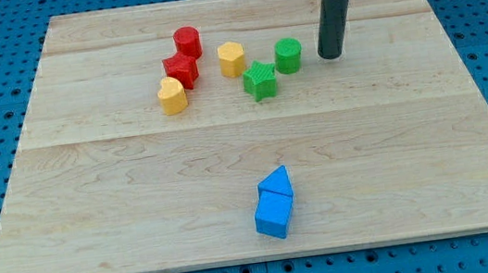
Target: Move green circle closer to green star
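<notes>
My tip [331, 55] rests on the board [137, 177] in the upper right of the frame, holding nothing; it is a bare rod with nothing to open or close. It stands near the green circle [288, 55], on that block's right, with a strip of bare wood between them.

The green circle sits upright in the upper middle of the frame. The green star [260, 80] lies just beside it, down and to the left; the two look almost touching, though I cannot tell whether a thin gap remains.

Left of the star is a loose cluster. A yellow block [232, 59], roughly hexagonal, sits up and to the left of the star, close to it. Farther left a red star-like block [181, 70] lies with a red cylinder [187, 42] just above it and a yellow heart [172, 96] just below and to its left, touching or nearly so.

Well apart from all these, in the lower middle of the frame, a blue triangle [277, 182] presses against a blue cube-like block [273, 214] directly beneath it.
</notes>
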{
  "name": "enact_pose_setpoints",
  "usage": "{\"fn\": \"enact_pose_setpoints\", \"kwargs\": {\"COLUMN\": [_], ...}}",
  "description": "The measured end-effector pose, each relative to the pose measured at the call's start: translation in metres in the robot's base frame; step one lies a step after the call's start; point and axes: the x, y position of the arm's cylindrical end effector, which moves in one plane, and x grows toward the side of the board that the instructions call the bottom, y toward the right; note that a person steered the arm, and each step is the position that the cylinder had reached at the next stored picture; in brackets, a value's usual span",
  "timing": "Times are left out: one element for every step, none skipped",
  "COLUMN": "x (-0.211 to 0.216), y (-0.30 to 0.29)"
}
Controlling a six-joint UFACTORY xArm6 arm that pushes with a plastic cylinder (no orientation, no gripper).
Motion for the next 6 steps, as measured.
{"fn": "enact_pose_setpoints", "kwargs": {"x": [0.023,0.025,0.022,0.009,-0.005,-0.005], "y": [-0.022,-0.017,-0.014,-0.011,-0.015,-0.033]}}
